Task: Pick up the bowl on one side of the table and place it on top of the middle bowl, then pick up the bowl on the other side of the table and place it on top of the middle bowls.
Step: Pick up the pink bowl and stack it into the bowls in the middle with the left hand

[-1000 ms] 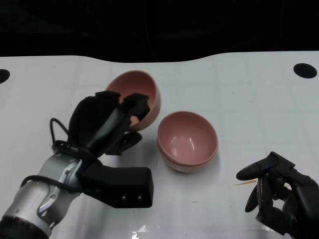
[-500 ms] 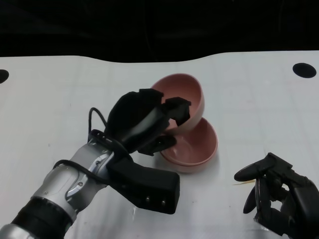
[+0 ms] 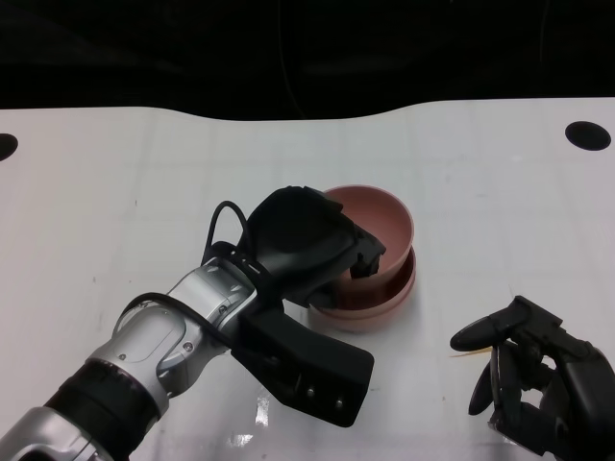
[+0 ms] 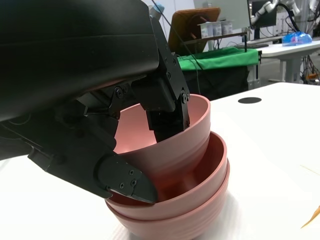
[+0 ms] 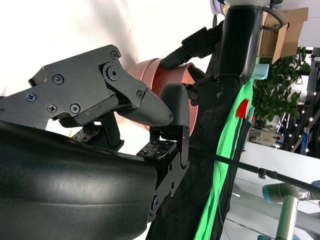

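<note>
Fingers point(image 4: 167, 107) of the left hand point(image 3: 307, 245) grip the rim of a pink bowl point(image 3: 380, 216), some hooked inside the wall and another part of the hand pressed against the outside, as the bowl settles tilted into the middle stack point(image 3: 384, 305) at the centre of the white bench point(image 3: 500, 192). A second ago the same bowl hung well out at ten o'clock from the stack, and half a second ago it was just overlapping the far rim; now it sits inside the stack's mouth, its rim leaning up toward one o'clock. The left wrist view shows two bowls already nested beneath it, so this appears to be the last bowl, with only the release and levelling left. The left forearm reaches in from seven o'clock, the black back of the hand arched over the near edge of the stack. The right hand point(image 3: 533, 370) rests at four o'clock from the stack, well apart from it, holding nothing, its fingers loosely bent and spread. It has barely shifted over the last second. A thin orange sliver point(image 3: 469, 354) lies on the bench just beside it.
</note>
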